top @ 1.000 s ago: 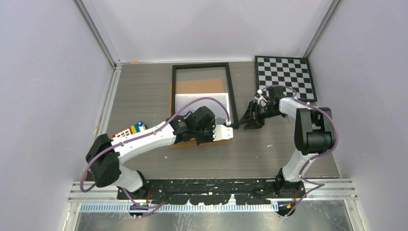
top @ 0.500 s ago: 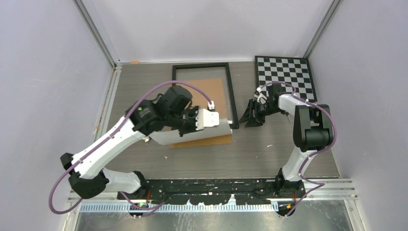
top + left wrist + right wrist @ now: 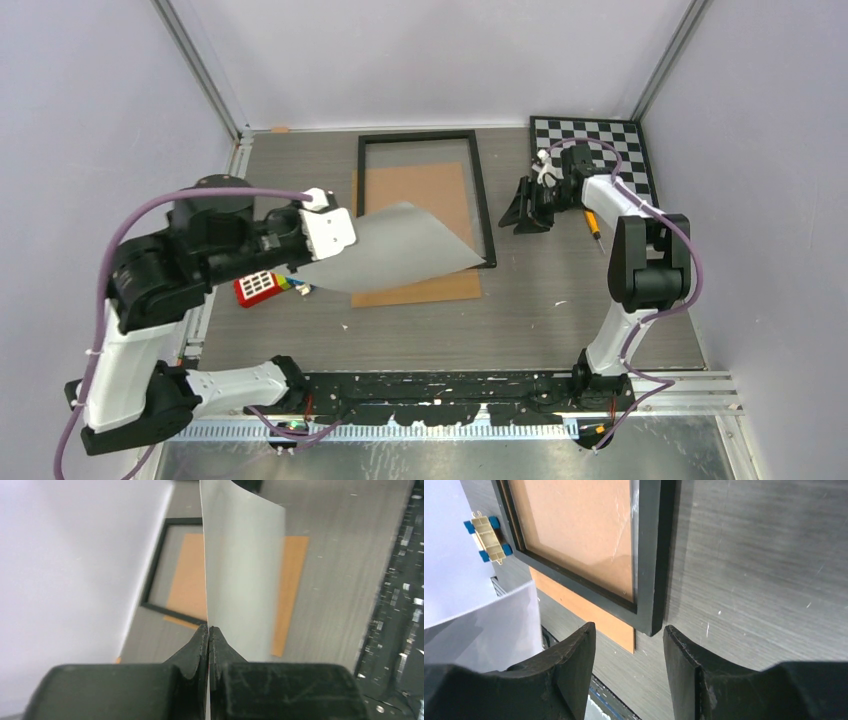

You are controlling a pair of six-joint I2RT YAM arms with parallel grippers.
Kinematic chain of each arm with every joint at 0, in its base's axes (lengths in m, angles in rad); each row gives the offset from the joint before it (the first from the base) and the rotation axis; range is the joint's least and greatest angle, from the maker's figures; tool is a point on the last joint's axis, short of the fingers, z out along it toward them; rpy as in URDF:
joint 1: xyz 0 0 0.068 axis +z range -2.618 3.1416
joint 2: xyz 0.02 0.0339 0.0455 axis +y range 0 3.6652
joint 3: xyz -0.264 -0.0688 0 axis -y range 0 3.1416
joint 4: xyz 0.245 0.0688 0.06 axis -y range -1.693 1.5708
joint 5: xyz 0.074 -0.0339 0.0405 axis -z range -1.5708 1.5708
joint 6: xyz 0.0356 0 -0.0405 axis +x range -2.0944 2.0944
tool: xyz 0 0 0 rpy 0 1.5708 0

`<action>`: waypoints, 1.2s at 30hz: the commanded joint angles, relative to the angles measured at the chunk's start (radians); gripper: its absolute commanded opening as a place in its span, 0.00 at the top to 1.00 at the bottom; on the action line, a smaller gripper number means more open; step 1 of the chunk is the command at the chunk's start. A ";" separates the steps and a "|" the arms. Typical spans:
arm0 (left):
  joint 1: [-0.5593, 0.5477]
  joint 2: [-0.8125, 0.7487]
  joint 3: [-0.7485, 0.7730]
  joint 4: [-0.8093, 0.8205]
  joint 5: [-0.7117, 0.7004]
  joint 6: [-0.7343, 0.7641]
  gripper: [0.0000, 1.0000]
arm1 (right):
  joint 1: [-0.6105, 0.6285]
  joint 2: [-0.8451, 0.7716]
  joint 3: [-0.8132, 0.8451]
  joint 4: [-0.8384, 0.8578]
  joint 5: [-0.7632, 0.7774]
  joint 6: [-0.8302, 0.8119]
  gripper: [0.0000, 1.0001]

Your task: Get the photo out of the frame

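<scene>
The photo (image 3: 400, 248) is a large curled sheet with only its plain grey-white side showing. My left gripper (image 3: 347, 236) is shut on its left edge and holds it in the air above the brown backing board (image 3: 420, 290). In the left wrist view the jaws (image 3: 208, 628) pinch the sheet's edge (image 3: 245, 575). The black frame (image 3: 484, 200) lies flat on the table, partly over the board. My right gripper (image 3: 516, 220) is open and empty, just right of the frame. In the right wrist view the frame's corner (image 3: 649, 605) shows beyond the open fingers.
A black-and-white checkered board (image 3: 592, 155) lies at the back right. A small orange-handled tool (image 3: 592, 222) lies near the right arm. A red keypad-like object (image 3: 258, 287) with coloured blocks sits at the left. Its tan end with blue wheels (image 3: 486, 532) lies by the frame.
My left arm has risen and swung left, drawing the sheet up off the board and away from the frame. My right gripper has drawn back a little from the frame's corner.
</scene>
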State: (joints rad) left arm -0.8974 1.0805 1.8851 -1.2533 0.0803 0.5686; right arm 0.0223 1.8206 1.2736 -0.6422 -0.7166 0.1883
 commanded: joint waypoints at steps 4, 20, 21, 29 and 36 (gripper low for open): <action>0.053 -0.003 0.053 0.098 -0.269 0.077 1.00 | -0.001 0.047 0.111 -0.019 0.027 0.001 0.43; 0.421 0.343 0.028 0.839 -0.371 0.235 1.00 | -0.083 -0.053 0.026 0.001 0.040 0.022 0.43; 0.439 0.389 0.060 0.866 -0.348 0.247 1.00 | -0.089 -0.062 0.019 0.001 0.039 0.022 0.42; 0.439 0.596 0.059 1.192 -0.223 0.337 1.00 | -0.126 -0.129 -0.040 0.003 0.034 0.034 0.43; 0.351 0.533 -0.377 1.388 -0.013 0.473 1.00 | -0.134 -0.174 -0.082 -0.009 0.026 0.041 0.43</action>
State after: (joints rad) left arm -0.4957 1.6543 1.6802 -0.0479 -0.0879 0.9298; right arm -0.1040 1.7073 1.2026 -0.6533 -0.6750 0.2192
